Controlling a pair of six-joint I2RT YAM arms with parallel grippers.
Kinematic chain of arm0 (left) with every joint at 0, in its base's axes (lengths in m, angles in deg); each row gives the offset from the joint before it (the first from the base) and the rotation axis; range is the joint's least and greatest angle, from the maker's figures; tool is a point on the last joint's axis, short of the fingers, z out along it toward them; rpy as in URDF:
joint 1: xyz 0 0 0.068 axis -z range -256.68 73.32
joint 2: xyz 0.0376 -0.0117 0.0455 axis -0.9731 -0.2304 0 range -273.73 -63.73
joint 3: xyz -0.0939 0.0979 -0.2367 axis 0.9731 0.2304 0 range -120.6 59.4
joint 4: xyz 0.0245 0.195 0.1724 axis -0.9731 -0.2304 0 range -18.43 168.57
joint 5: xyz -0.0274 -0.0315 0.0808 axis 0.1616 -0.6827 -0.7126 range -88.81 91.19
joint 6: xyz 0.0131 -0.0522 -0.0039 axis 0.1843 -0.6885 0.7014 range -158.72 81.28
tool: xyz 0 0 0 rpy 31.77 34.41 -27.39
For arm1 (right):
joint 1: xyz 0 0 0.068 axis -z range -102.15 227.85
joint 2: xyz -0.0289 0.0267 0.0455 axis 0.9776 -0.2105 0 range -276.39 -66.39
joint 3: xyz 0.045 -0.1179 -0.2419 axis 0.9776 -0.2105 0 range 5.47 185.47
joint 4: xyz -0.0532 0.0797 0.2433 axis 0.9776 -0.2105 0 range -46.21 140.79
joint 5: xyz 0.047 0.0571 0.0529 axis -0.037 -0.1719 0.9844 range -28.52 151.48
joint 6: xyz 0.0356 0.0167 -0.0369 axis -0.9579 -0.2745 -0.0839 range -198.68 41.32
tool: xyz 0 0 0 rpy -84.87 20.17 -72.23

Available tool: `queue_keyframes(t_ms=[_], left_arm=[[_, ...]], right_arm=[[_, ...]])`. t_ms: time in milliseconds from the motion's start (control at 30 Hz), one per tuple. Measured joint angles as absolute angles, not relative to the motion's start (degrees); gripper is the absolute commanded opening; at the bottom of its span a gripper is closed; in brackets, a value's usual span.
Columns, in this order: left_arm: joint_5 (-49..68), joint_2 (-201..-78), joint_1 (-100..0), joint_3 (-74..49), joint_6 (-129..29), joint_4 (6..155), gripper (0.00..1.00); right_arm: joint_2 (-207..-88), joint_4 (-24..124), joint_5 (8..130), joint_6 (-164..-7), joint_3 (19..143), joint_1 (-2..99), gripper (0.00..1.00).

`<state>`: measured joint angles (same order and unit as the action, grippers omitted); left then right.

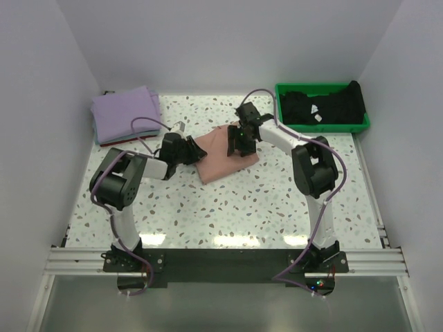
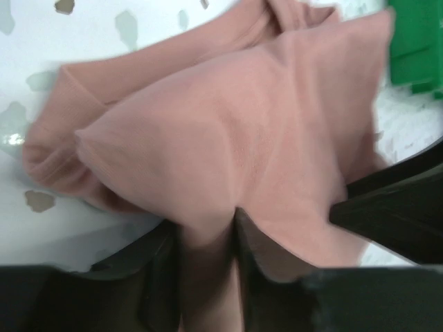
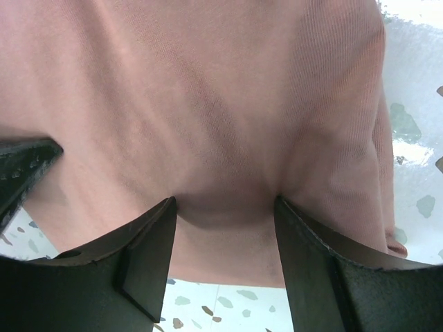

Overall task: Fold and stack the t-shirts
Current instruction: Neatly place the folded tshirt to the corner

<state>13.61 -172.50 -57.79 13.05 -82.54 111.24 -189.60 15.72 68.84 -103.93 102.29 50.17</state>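
The salmon-pink t-shirt [image 1: 220, 160] lies on the table [image 1: 242, 204], middle far. My left tool [image 2: 209, 242] pinches its left edge. My right tool [image 3: 225, 221] has cloth between spread fingers; whether it grips, I cannot tell.

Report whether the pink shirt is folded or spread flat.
Folded: the pink shirt lies as a compact rectangle with no sleeves sticking out, and the left wrist view shows doubled layers of cloth.
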Motion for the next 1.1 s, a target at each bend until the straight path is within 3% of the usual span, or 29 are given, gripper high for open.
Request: queue_keyframes(t_ms=[67,100,367,733,1100], left_arm=[[13.07,-173.33,-57.59,11.91,-83.26,109.01,0.15],[12.74,-173.85,-57.5,11.5,-83.5,108.53,0.01],[9.83,-174.31,-56.74,4.07,-80.59,96.16,0.0],[-4.02,-174.97,-55.75,-13.61,-59.98,66.78,0.0],[-13.99,-174.97,-56.41,-18.86,-46.45,57.27,0.0]], right_arm=[[-189.8,15.74,68.99,-104.11,102.29,50.17,0.62],[-189.85,15.72,69.03,-104.13,102.29,50.17,0.62],[-189.82,15.85,69.4,-104.15,101.37,50.15,0.61],[-183.73,14.78,69.75,-103.69,95.71,49.84,0.62],[-180.18,14.08,69.56,-103.67,90.84,49.88,0.62]])
